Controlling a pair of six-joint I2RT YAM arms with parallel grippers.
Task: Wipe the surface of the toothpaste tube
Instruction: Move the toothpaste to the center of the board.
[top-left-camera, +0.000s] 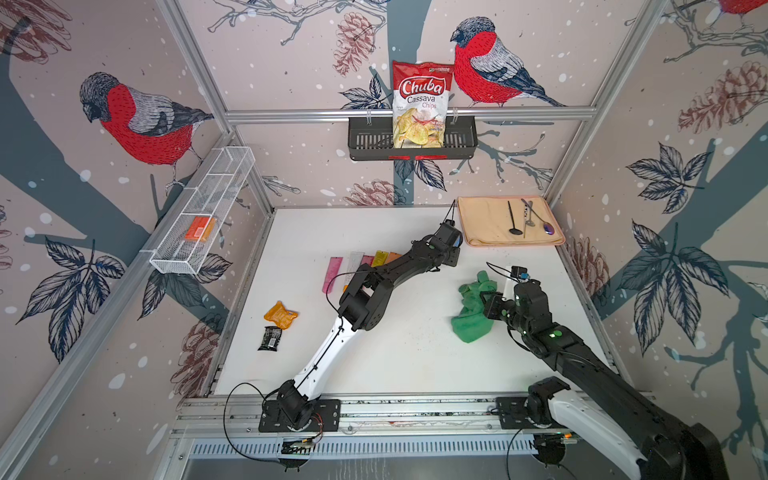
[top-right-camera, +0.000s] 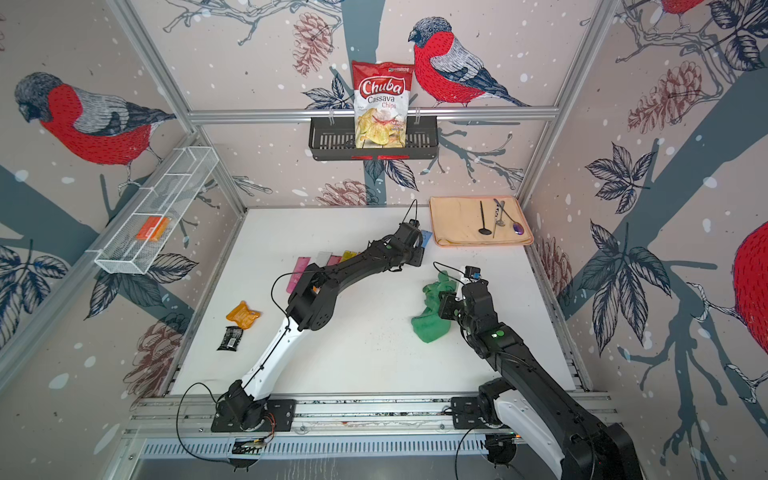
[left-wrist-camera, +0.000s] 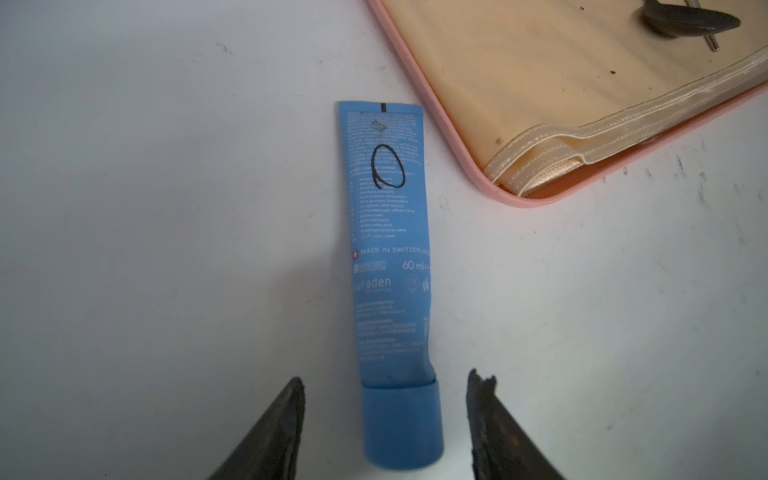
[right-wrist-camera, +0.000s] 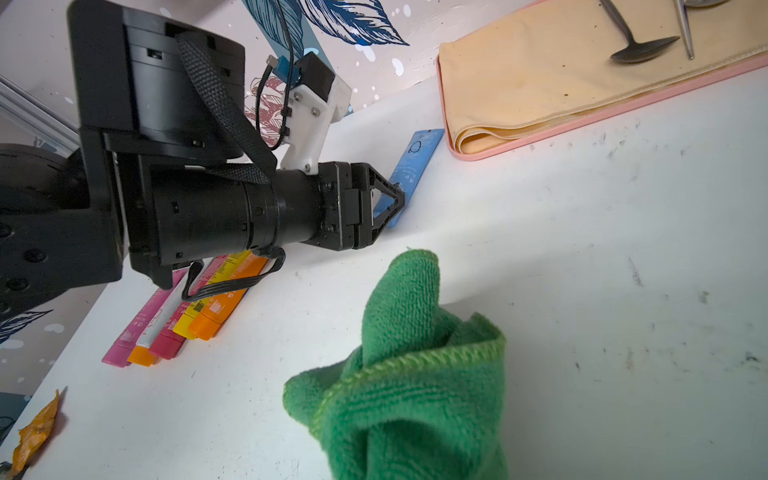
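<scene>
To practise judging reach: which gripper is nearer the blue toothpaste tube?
Left. The left gripper straddles the cap of the blue toothpaste tube, jaws open; the right gripper sits apart, clutching the green cloth.

Your toothpaste tube (left-wrist-camera: 388, 249) is sky blue all over, with white print and a black pen loop drawn on it. You've got a bright green cloth (right-wrist-camera: 407, 374), a pink tray (left-wrist-camera: 515, 200) with a cream towel (left-wrist-camera: 540, 83), and a white surface (left-wrist-camera: 166, 208) flecked with dark scuffs. The walls (top-left-camera: 291, 50) show red-and-grey birds, pale and white-spotted behind.
</scene>
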